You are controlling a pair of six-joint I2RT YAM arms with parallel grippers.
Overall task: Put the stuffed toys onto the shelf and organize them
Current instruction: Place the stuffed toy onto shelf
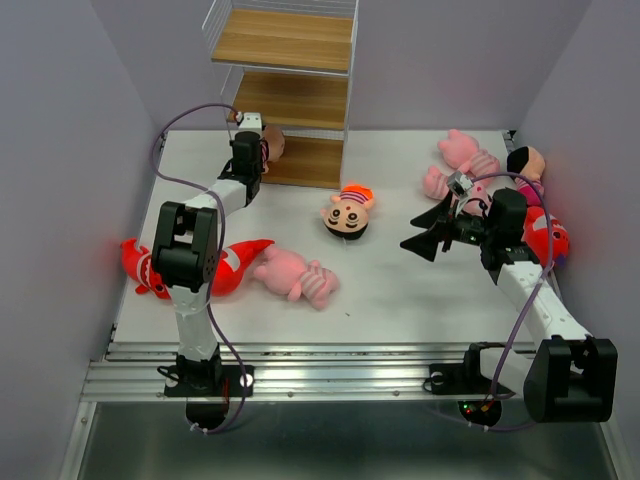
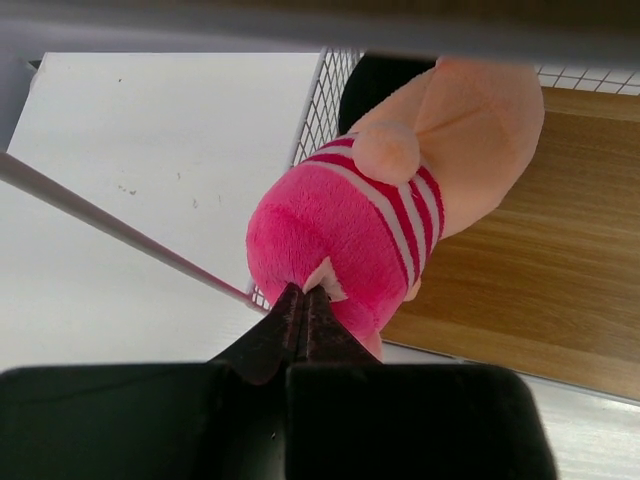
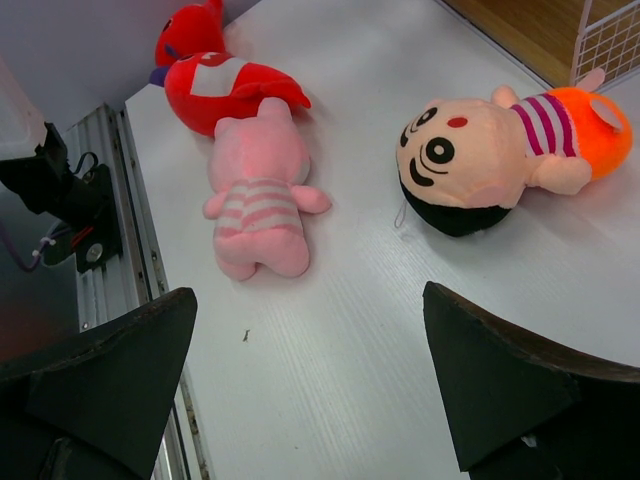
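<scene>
no text, label, brand, number or sign reads clearly in any view.
small white tag (image 2: 327, 276) at the pink bottom of the doll (image 2: 400, 190), left wrist view: folded, no print can be made out.
white patch (image 3: 214, 73) on the red shark (image 3: 240, 95), right wrist view: too blurred to tell any lettering.
top view: everything too small to read.

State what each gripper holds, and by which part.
Left gripper pinches the pink-striped doll by the pink bottom end of its body. Right gripper is open, holding nothing.
</scene>
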